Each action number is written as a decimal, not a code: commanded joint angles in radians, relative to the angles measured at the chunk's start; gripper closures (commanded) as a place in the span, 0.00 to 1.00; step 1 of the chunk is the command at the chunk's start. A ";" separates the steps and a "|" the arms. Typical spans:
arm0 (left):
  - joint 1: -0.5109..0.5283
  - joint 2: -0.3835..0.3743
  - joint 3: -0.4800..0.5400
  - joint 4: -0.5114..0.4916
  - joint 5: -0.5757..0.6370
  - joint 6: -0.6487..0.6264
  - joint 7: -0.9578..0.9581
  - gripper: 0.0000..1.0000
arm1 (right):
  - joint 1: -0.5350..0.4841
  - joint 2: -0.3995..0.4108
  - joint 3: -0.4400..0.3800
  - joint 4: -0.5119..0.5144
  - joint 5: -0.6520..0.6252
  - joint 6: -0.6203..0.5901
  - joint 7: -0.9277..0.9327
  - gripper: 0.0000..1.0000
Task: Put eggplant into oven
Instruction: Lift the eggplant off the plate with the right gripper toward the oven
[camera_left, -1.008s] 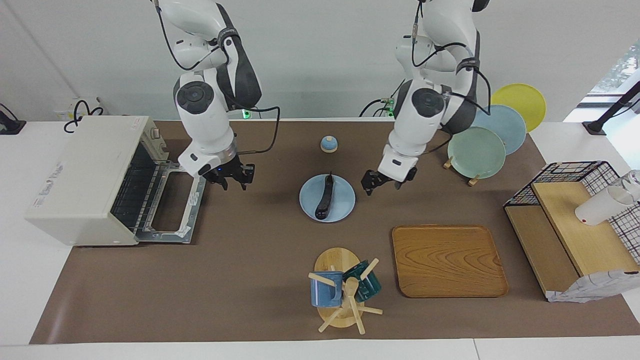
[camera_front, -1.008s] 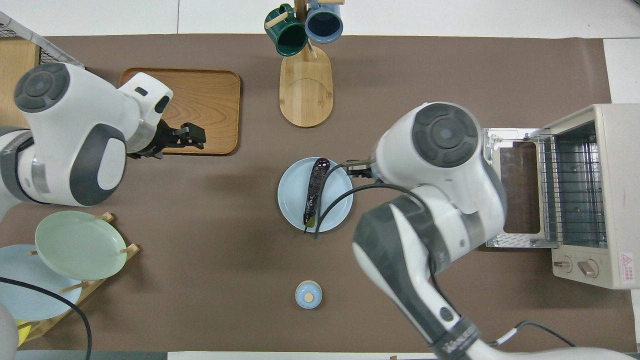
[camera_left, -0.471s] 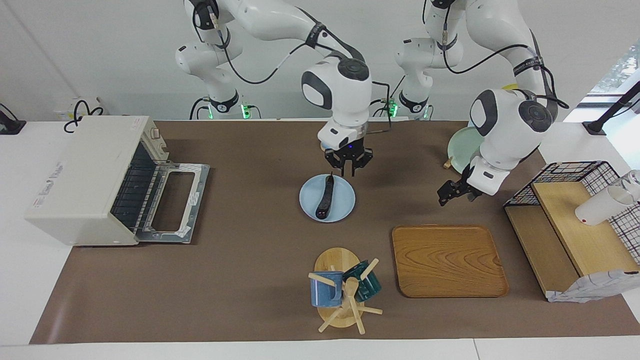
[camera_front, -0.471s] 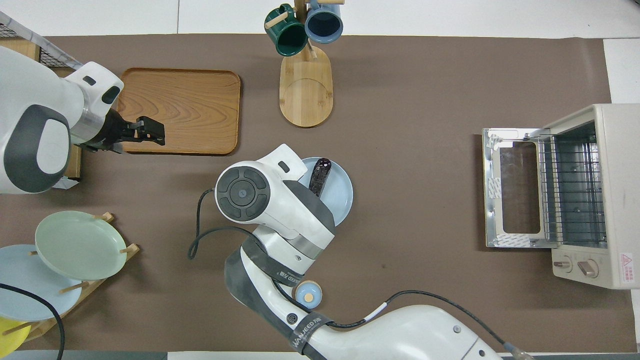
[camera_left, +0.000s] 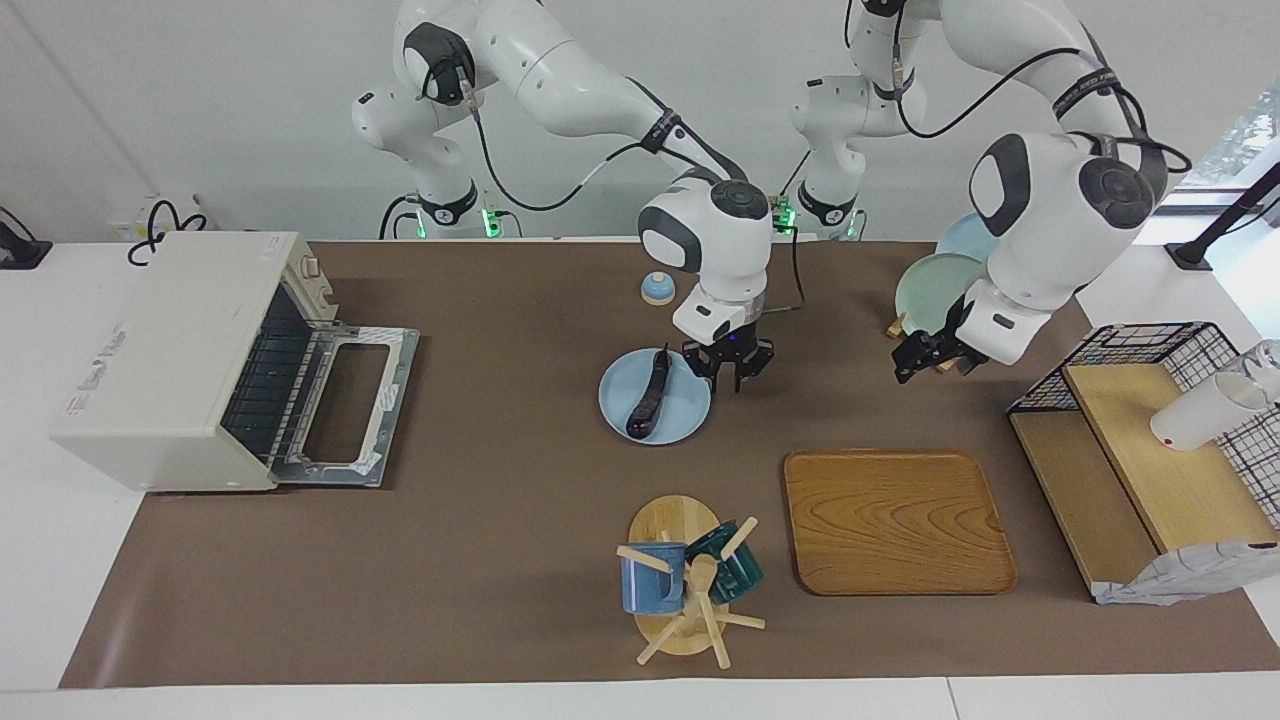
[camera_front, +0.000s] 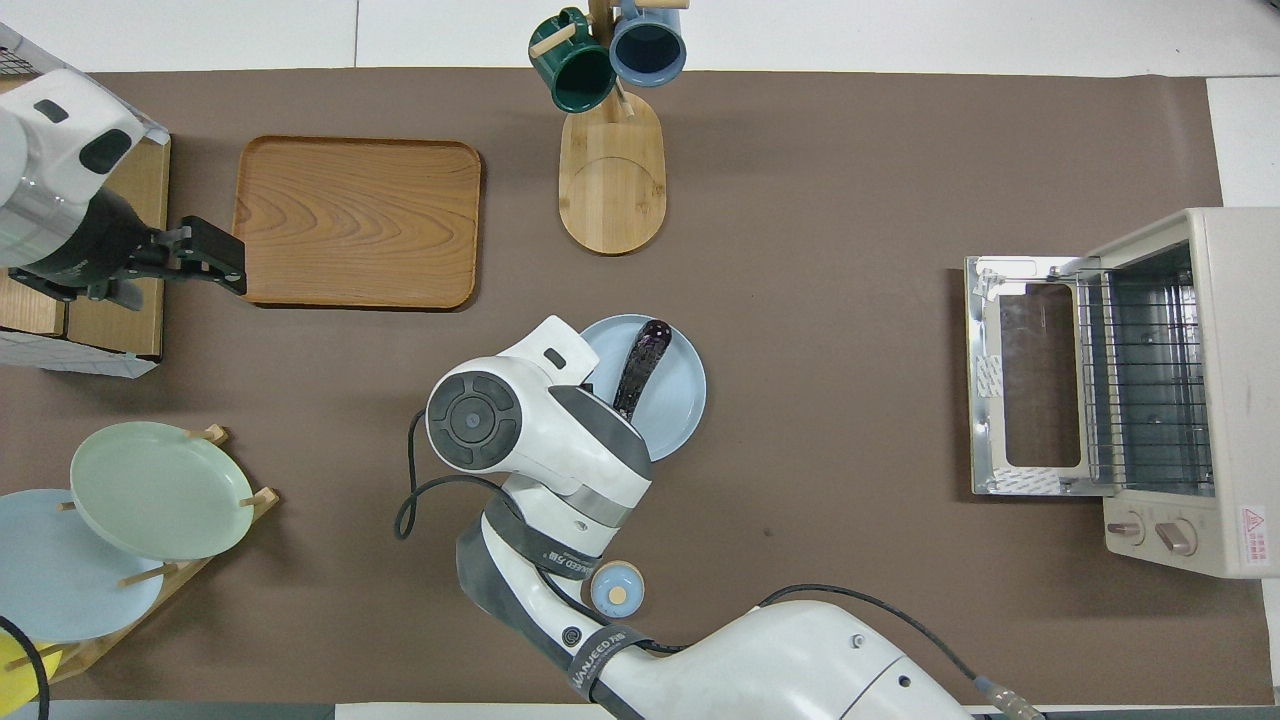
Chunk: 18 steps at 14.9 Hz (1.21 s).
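Facing view, eggplant (camera_left: 647, 393) long, dark, curved on blue plate (camera_left: 680, 412), right hand (camera_left: 729, 376) fingers apart.

round pale blue plate (camera_left: 680, 415) mid-table; rectangular wooden tray (camera_left: 897, 521); wooden mug tree (camera_left: 690, 590) with blue and green mugs; small blue domed lid (camera_left: 657, 288).

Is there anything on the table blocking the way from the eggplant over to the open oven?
Nothing visible does. The eggplant lies on the blue plate, with only bare brown mat between it and the oven, whose door lies open, flat on the mat. The right gripper hangs over the plate's rim, beside the eggplant.
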 joint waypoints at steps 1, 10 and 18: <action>0.013 -0.072 -0.007 -0.018 0.028 -0.075 0.074 0.00 | -0.008 -0.026 -0.001 -0.065 -0.035 0.027 0.002 0.64; 0.027 -0.189 0.001 -0.247 -0.040 0.078 0.092 0.00 | -0.006 -0.040 -0.001 -0.061 -0.107 -0.093 -0.003 1.00; 0.025 -0.136 0.022 -0.085 -0.025 -0.042 0.142 0.00 | -0.225 -0.373 -0.005 -0.281 -0.152 -0.365 -0.189 1.00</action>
